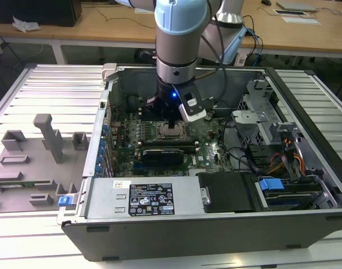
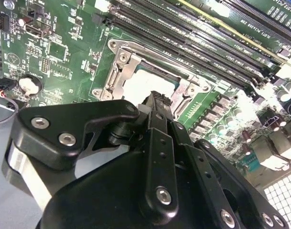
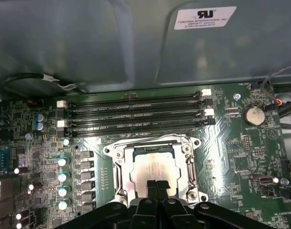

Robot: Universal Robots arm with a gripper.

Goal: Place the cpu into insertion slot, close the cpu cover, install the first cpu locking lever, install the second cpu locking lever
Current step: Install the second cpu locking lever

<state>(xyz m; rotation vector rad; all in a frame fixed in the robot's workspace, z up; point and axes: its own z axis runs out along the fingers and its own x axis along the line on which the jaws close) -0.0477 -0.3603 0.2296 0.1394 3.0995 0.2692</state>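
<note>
Cpu [image 3: 152,171] flat in insertion slot [image 3: 117,177], silvery top up, square. Gripper [image 3: 155,183] fingers narrow together, tips on cpu. Green motherboard [image 3: 240,143] inside open computer case [image 1: 305,162].

The exterior view is looking down from outside the open computer case [image 1: 215,224], taking in all of it. Both wrist views are riding close above the insertion slot [image 2: 150,78] [image 3: 152,167] — sharing it from opposite sides.
</note>
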